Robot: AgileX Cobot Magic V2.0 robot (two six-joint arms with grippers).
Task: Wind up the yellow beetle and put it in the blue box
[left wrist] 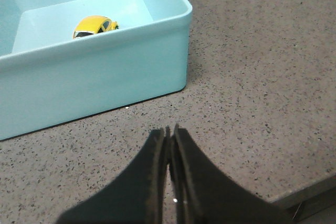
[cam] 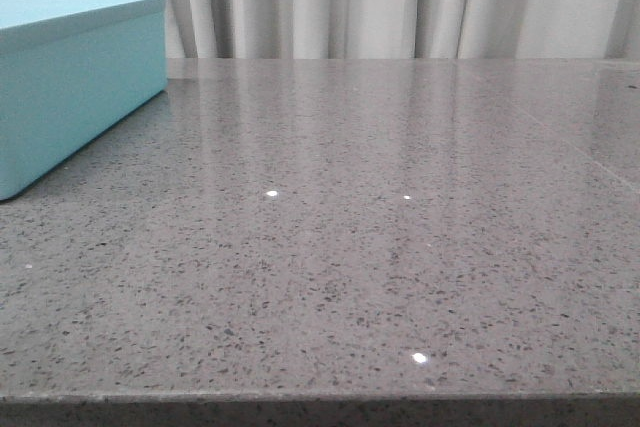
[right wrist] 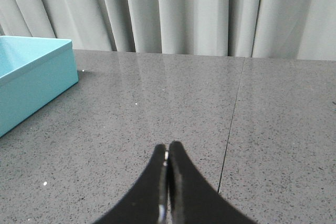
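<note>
The yellow beetle [left wrist: 94, 26] lies inside the blue box [left wrist: 105, 72], apart from the closed, empty left end effector [left wrist: 171, 129].

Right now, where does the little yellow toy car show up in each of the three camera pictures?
Front view: not visible; only the outer wall of the blue box shows, at far left.
Left wrist view: the yellow beetle sits inside the box, on its floor, beyond the near wall.
Right wrist view: not visible; only a corner of the box shows.
Shared landmark: the blue box, on the speckled grey table.
</note>
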